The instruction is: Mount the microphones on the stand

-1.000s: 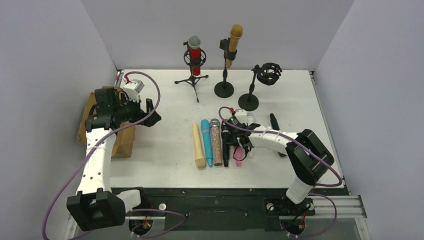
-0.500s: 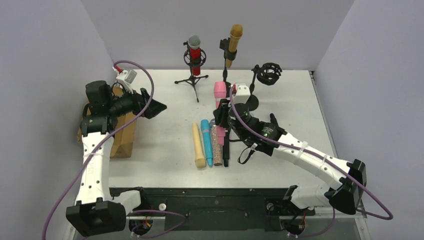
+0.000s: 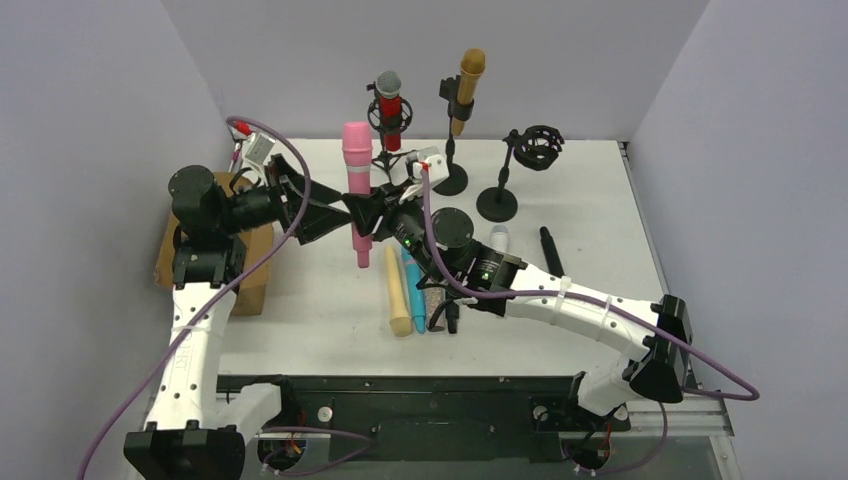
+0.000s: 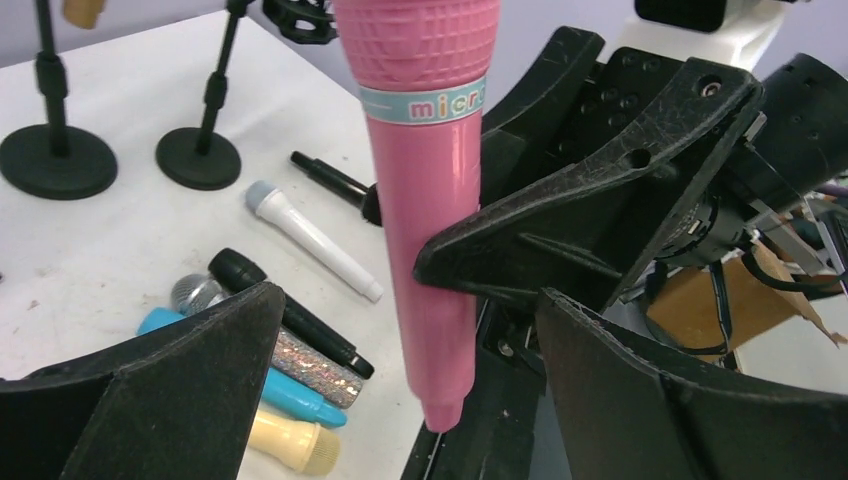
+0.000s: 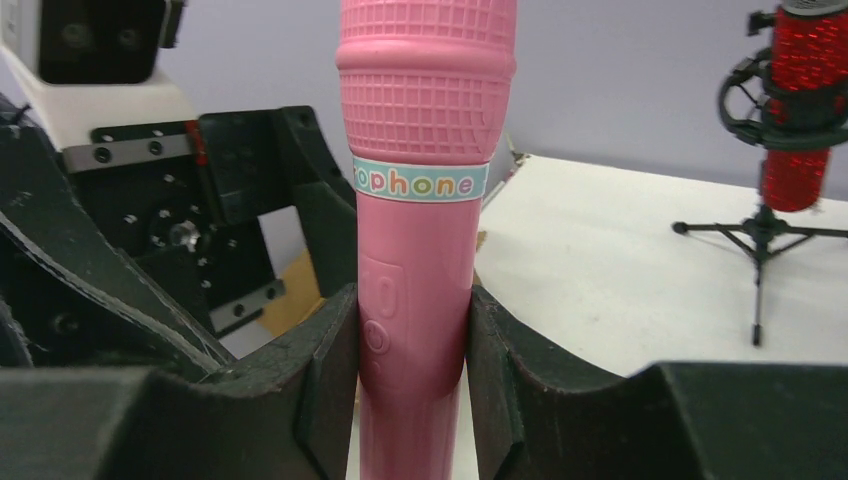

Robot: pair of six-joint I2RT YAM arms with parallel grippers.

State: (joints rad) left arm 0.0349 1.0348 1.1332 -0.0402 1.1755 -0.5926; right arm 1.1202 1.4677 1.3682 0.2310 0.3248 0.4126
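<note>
The right pincer point(image 3: 372, 212) clamps the pink microphone point(image 3: 356, 170) around its lower handle, holding it upright, head up, above the left part of the bench point(image 3: 310, 300). The left pincer point(image 3: 318, 200) is spread wide around the microphone's handle, probably ready for a handover.

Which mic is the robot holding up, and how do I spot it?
Look above the left half of the white table. There the right gripper clamps the pink microphone upright, head up. It is the only pink one, and the only one in the air.
</note>
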